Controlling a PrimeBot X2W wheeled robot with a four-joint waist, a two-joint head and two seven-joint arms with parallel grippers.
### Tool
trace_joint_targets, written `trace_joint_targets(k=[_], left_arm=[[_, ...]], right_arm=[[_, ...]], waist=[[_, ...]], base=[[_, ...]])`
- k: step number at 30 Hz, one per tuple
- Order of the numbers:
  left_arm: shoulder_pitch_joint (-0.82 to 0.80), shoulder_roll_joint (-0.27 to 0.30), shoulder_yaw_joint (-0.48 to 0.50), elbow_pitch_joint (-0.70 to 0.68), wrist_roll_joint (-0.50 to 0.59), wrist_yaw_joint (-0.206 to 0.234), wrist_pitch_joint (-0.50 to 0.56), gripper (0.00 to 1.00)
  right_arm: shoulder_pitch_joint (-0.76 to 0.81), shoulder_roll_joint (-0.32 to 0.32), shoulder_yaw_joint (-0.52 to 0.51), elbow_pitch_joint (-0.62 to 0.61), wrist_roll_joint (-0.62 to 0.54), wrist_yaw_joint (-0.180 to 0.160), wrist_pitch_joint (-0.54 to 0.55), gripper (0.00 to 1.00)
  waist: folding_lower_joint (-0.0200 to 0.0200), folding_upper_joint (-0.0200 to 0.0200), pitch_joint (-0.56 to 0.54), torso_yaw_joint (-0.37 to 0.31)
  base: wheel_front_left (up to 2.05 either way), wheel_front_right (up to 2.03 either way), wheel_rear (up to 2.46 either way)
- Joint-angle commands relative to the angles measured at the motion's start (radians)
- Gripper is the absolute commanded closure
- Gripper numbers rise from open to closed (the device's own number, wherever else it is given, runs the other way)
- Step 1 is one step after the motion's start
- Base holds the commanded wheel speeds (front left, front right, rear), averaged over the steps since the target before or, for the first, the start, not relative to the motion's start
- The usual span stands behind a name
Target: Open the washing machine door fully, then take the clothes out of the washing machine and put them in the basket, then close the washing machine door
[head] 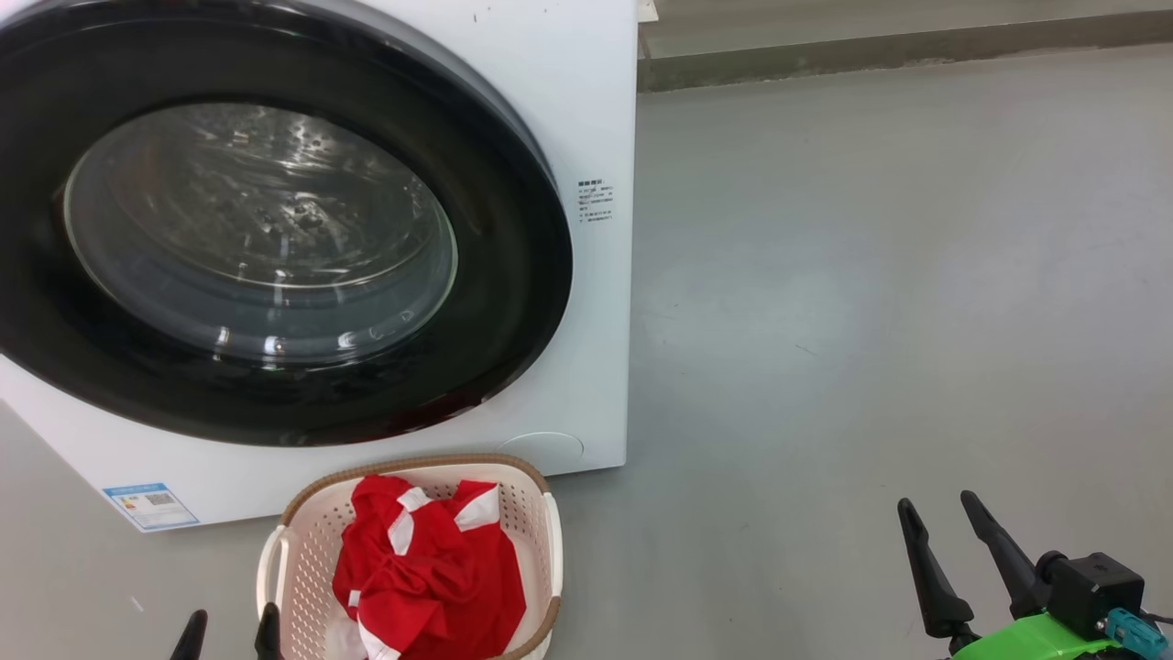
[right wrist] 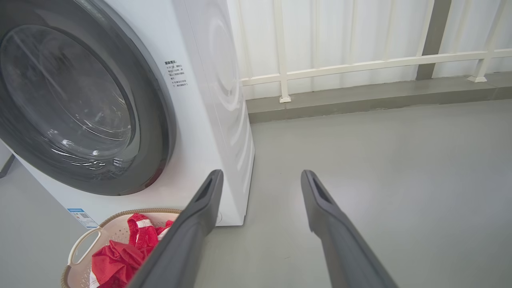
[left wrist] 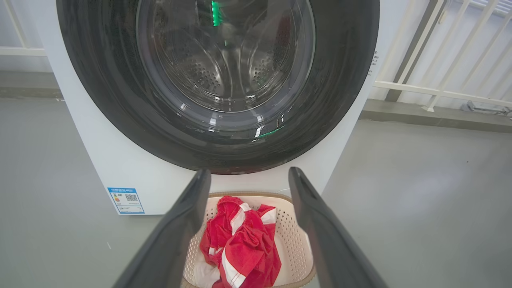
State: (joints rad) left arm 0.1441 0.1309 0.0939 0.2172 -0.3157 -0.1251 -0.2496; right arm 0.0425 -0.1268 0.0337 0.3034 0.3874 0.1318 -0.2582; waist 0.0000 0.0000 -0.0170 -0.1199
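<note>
Looking down from my head, I see the washing machine door (head: pixel 513 302), a wide glossy black ring around a bulging clear glass bowl. It lies flat against the smooth white washing machine (head: pixel 591 110), and the frame cuts off its top and left. Just in front, on the grey floor (head: pixel 871 321), sits the basket (head: pixel 548 536), cream perforated plastic with a brown woven-look rim. The clothes (head: pixel 431 568) lie crumpled inside it, red with white trim. My left end effector (head: pixel 232 625) shows as two dark tips at the bottom edge by the basket's left side, spread apart and empty. My right end effector (head: pixel 937 502) stands well off to the right, its long fingers likewise parted over the floor.

From my left wrist, the spread fingers frame the basket and its red bundle. Through the glass the perforated steel drum (left wrist: pixel 224 72) is visible, broken by reflections. A small blue label (left wrist: pixel 126 200) sits low on the white front, too small to read.

From my right wrist, the fingers stand wide. One hides part of the basket, which the frame also crops. A white railing (right wrist: pixel 360 64) runs behind.
</note>
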Motion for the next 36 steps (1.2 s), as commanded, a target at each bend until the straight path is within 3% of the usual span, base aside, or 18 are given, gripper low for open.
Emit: trace_joint_targets(k=[1, 6, 7, 15, 21, 25, 36], left_arm=[[-0.020, 0.007, 0.037, -0.028, 0.013, -0.006, -0.012, 0.00], [-0.022, 0.004, 0.037, -0.032, 0.009, -0.006, -0.012, 0.00], [0.000, -0.006, 0.000, -0.003, -0.001, 0.000, 0.001, 1.00], [0.002, -0.055, -0.011, 0.080, -0.003, 0.001, 0.011, 1.00], [-0.011, -0.056, -0.008, 0.076, -0.075, 0.001, 0.032, 1.00], [-0.020, -0.057, -0.008, 0.075, -0.116, 0.001, 0.043, 1.00], [-0.043, -0.059, -0.006, 0.071, -0.230, 0.000, 0.073, 1.00]], right_arm=[[-0.013, -0.021, 0.014, -0.028, 0.003, -0.001, -0.004, 0.00], [-0.013, -0.021, 0.013, -0.030, 0.002, -0.001, -0.004, 0.00], [0.000, 0.001, -0.002, 0.000, 0.000, 0.000, 0.000, 1.00], [0.027, 0.041, 0.016, 0.086, 0.001, 0.000, 0.004, 1.00], [0.018, 0.042, 0.008, 0.077, 0.071, 0.000, 0.023, 1.00], [0.013, 0.043, 0.003, 0.073, 0.110, 0.000, 0.035, 1.00], [-0.004, 0.045, -0.010, 0.060, 0.218, 0.000, 0.066, 1.00]], waist=[[0.0000, 0.0000, 0.000, 0.000], [0.0000, 0.0000, -0.001, 0.001], [0.0000, 0.0000, -0.001, 0.001], [0.0000, 0.0000, -0.001, 0.001], [0.0023, 0.0000, -0.002, 0.008], [0.0002, 0.0000, 0.000, 0.012], [0.0000, 0.0000, 0.003, 0.022]], base=[[0.00, 0.00, 0.00], [0.00, 0.00, 0.00], [0.00, 0.00, 0.00], [0.00, 0.00, 0.00], [0.00, 0.00, 0.00], [0.00, 0.00, 0.00], [0.00, 0.00, 0.00]])
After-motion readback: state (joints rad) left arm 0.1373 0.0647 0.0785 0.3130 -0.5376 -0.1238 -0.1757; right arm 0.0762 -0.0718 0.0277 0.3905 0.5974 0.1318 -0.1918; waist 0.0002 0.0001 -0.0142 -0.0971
